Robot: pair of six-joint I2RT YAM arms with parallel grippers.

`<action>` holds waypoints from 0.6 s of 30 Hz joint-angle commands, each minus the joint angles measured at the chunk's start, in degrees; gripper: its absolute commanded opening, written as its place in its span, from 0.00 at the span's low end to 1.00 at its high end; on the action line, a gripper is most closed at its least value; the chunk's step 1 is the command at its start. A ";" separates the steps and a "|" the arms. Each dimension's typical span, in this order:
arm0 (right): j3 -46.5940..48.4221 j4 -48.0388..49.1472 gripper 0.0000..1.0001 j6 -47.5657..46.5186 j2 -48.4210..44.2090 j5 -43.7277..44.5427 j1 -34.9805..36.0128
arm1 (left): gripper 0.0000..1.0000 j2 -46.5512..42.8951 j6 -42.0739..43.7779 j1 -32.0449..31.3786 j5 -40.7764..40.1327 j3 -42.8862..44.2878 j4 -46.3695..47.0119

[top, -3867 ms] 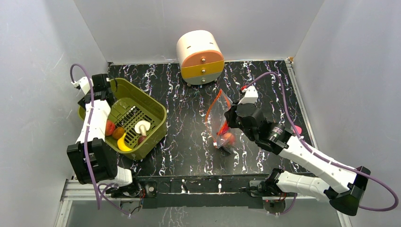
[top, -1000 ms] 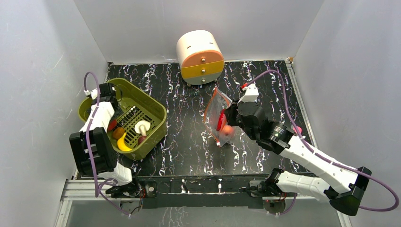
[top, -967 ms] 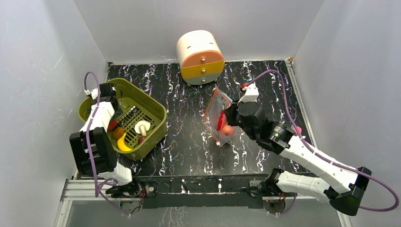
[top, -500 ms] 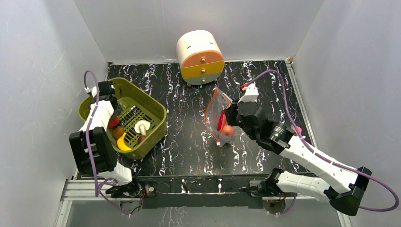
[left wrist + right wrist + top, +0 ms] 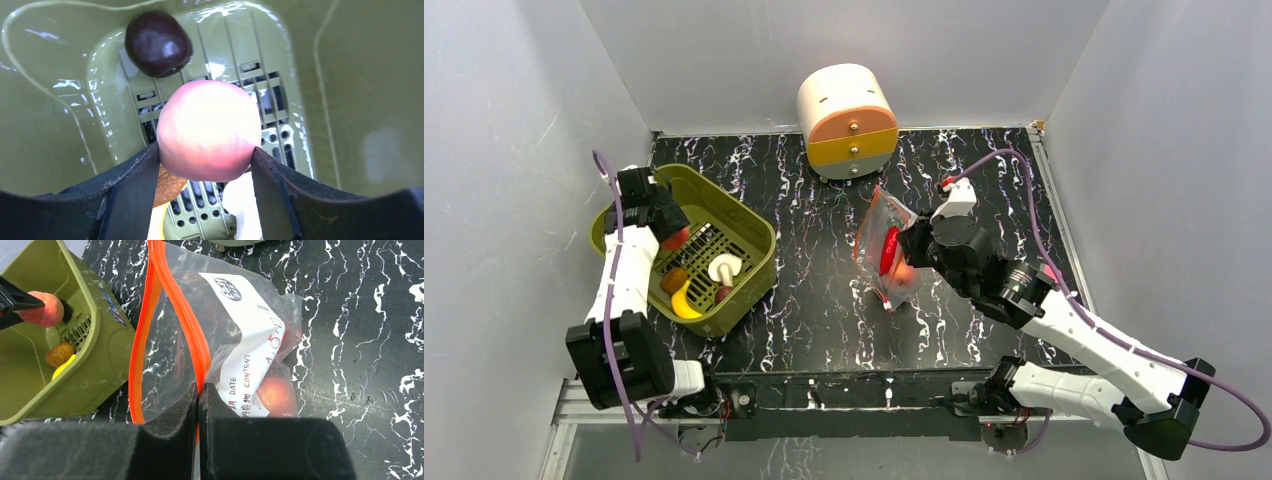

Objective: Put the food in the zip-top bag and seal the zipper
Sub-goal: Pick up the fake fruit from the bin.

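Note:
My left gripper is shut on a pink-red round fruit, and the fruit hangs above the floor of the olive basket. A dark purple ball lies on the basket floor beyond it. From above, that gripper and fruit sit over the basket's back left part. My right gripper is shut on the zip-top bag's orange zipper, holding the mouth open in a loop. A red fruit lies inside the bag.
The basket also holds a yellow banana, a white mushroom and a brown piece. A round white, orange and yellow drawer unit stands at the back. Grey walls close in the black marbled table.
My left gripper closed on the pink-red fruit and lifted it toward the basket's middle. The right gripper and bag stayed almost where they were.

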 commanded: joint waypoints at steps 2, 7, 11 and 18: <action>0.16 1.78 0.00 1.44 -1.05 -1.31 0.08 | 0.28 -5.58 2.79 -0.16 8.36 -0.40 -1.74; -0.23 1.21 0.00 1.69 -0.61 -1.21 0.11 | 0.26 -9.68 3.25 -0.77 12.30 -1.11 -2.39; 0.09 1.07 0.00 2.24 -0.33 -0.17 0.06 | 0.26 -12.04 2.99 -1.58 16.33 -1.31 -3.19; 0.28 1.37 0.00 2.90 2.30 3.28 0.11 | 0.26 -15.70 5.97 -5.18 20.71 0.62 -6.41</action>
